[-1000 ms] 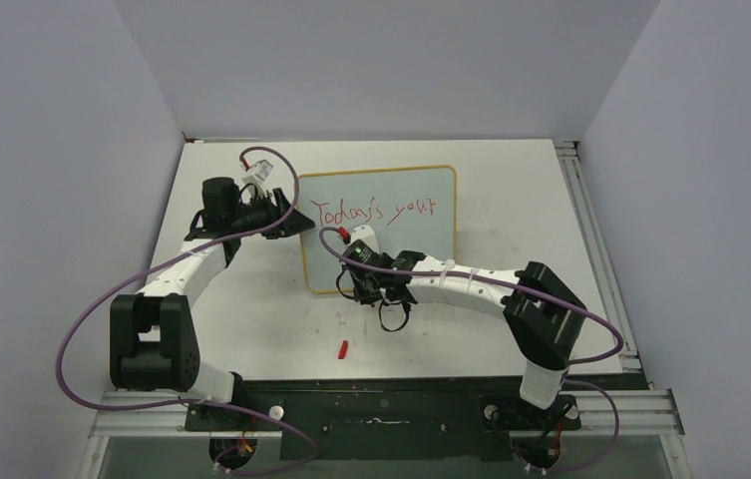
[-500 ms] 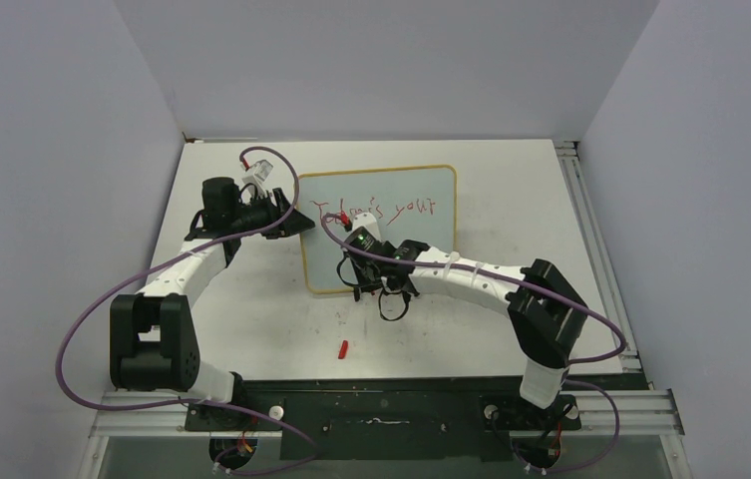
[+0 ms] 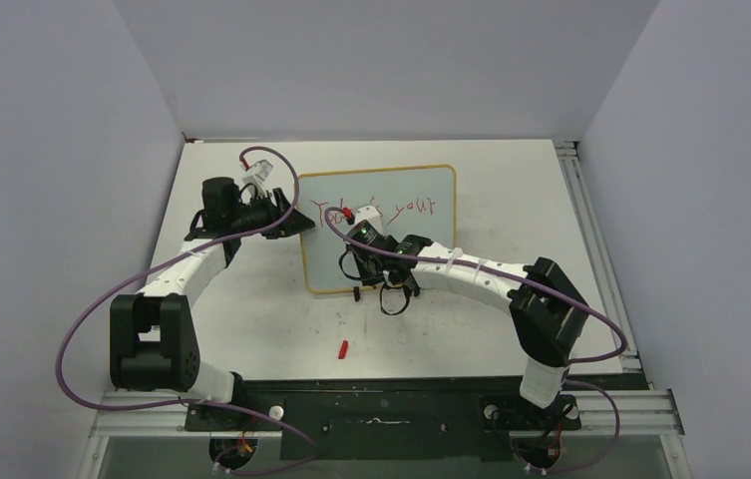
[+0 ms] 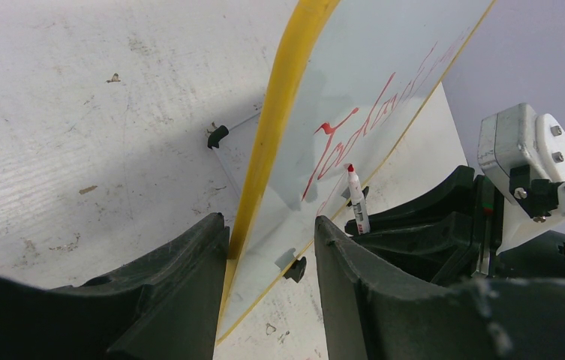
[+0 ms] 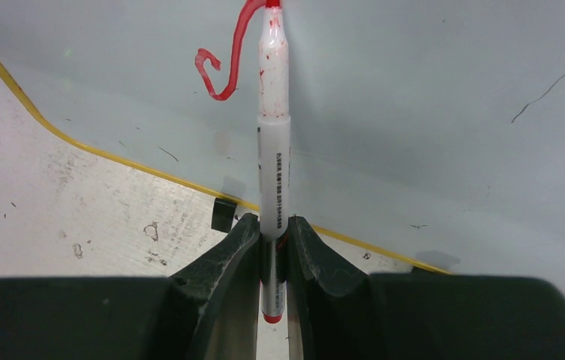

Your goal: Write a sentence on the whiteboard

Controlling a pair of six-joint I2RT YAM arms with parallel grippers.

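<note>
The whiteboard [image 3: 423,249], pale with a thin yellow frame, lies at mid-table. My left gripper [image 3: 289,222] is part open around its left edge. In the left wrist view that gripper [image 4: 268,221] straddles the board's corner, and the yellow frame [image 4: 283,82] lies against one finger. My right gripper [image 3: 366,257] hangs over the board, shut on a white red-tipped marker [image 5: 274,127]. The marker's tip touches the whiteboard [image 5: 429,97] beside a fresh red stroke [image 5: 223,71]. The sentence [image 3: 416,207] runs along the top in red, and my right arm hides its middle.
A small red marker cap [image 3: 343,348] lies on the table in front of the board. Two black clip feet [image 3: 356,293] sit at the board's near edge. A metal rail [image 3: 590,230] runs along the table's right side, and grey walls close in the back and both sides.
My right gripper has carried the marker away from the bases, up across the board, and now covers the middle of the first line. The left arm has not moved.
</note>
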